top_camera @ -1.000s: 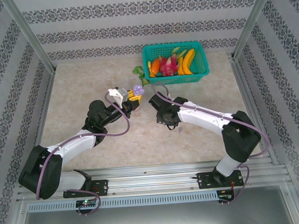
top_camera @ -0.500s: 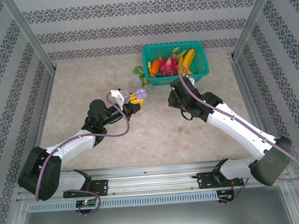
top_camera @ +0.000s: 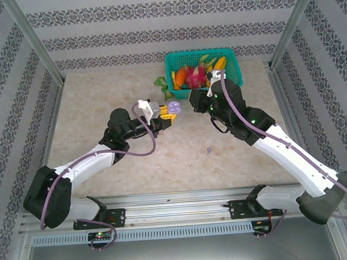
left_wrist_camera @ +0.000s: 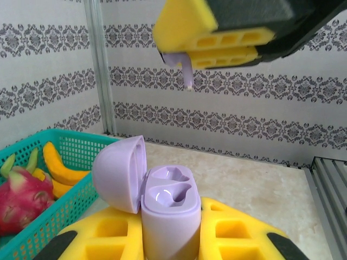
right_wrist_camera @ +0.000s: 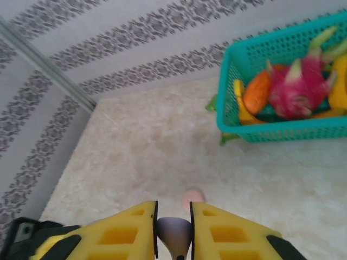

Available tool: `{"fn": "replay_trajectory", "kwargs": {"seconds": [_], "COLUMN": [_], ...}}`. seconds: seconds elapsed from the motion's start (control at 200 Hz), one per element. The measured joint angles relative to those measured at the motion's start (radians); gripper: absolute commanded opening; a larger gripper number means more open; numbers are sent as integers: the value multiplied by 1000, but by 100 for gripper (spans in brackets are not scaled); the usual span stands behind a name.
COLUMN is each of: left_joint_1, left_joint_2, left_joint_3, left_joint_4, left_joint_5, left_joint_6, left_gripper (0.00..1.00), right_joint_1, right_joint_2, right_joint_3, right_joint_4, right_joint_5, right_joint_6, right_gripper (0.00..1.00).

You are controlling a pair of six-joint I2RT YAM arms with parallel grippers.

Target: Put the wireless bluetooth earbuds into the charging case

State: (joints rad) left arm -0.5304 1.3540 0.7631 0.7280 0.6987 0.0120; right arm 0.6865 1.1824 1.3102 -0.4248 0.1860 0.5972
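Left pincer is clenching the purple charging case around its lower body. The case is standing upright, with its lid swinging open toward 9 o'clock in the left wrist view and its two moulded wells facing up.

Right pincer is hovering at 12 o'clock above the case, apart from it. It is grasping a purple earbud by the head, the stem pointing down toward the wells. In the right wrist view the bud is sitting squeezed between the yellow fingers.

From overhead, the two pincers are meeting around mid-bench, the right one at 3 o'clock of the case.

A second purple earbud is lying loose on the bench, at 5 o'clock of the case and well apart from it.

A teal basket holding fruit is sitting at 12 to 1 o'clock, at the far edge.

A pale pink rounded item is lying on the bench just beyond the right fingertips; I cannot tell what it is.
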Motion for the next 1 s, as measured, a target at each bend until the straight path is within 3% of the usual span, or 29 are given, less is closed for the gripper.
{"fn": "replay_trajectory", "kwargs": {"seconds": [0.505, 0.999], "left_joint_1": [-33, -44], "left_joint_2": [53, 53], "left_joint_3": [91, 131], "left_joint_4": [-57, -95], "left_joint_5": [-21, -21], "left_joint_6": [87, 116], "left_gripper": [0, 0], "right_joint_1": [32, 43], "right_joint_2": [-81, -92], "right_joint_3": [-145, -216], "right_joint_4": [265, 351], "right_joint_5": [-132, -174], "right_joint_6": [-187, -235], "right_gripper": [20, 20]}}
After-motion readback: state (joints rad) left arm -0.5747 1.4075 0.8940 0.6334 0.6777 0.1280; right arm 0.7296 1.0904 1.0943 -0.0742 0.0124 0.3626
